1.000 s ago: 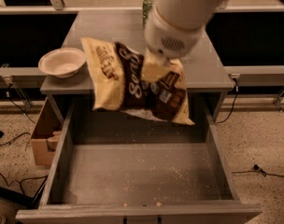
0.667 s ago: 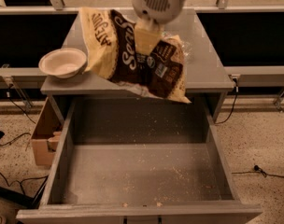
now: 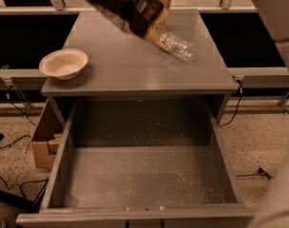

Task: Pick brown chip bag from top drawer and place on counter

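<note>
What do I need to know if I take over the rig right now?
Gripper: out of view, past the top edge of the picture.
Bag: up in the air over the back of the counter, its top cut off by the picture's edge and its lower corner close to a plastic bottle.
Drawer: open, with only crumbs inside.
Bowl: on the counter's left side.
Done: the bag is out of the drawer.
Left: lower it onto the bare counter between bowl and bottle, then release.

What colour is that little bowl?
The bowl is cream, seen in the camera view; the gripper is out of frame.
</note>
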Controlling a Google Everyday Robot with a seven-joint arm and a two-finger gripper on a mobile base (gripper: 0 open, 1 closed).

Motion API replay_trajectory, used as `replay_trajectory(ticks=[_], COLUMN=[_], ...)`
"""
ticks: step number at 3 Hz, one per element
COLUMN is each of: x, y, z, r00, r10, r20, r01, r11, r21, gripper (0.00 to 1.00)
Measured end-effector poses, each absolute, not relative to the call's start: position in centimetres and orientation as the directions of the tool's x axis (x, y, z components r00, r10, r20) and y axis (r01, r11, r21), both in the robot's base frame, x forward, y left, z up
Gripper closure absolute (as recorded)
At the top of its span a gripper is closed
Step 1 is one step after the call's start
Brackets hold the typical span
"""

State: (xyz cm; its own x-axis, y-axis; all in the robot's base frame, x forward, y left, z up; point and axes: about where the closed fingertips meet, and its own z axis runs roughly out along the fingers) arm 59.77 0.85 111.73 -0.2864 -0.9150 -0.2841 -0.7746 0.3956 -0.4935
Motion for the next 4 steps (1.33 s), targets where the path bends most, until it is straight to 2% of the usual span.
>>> replay_trajectory(ticks=[1, 3, 4], x=[62.6, 63.1, 65.3], y=[-0.3, 0.4, 1.4], z=[117.7, 118.5, 115.7], r00=[-0.301, -0.28, -0.326], r10=[-0.863, -0.843, -0.78], r20=[-0.406, -0.46, -0.534], r01=[-0.667, -0.639, -0.612], r11=[0.495, 0.521, 0.604], r21=[-0.558, -0.566, -0.51], gripper=[1.0, 1.0, 1.0])
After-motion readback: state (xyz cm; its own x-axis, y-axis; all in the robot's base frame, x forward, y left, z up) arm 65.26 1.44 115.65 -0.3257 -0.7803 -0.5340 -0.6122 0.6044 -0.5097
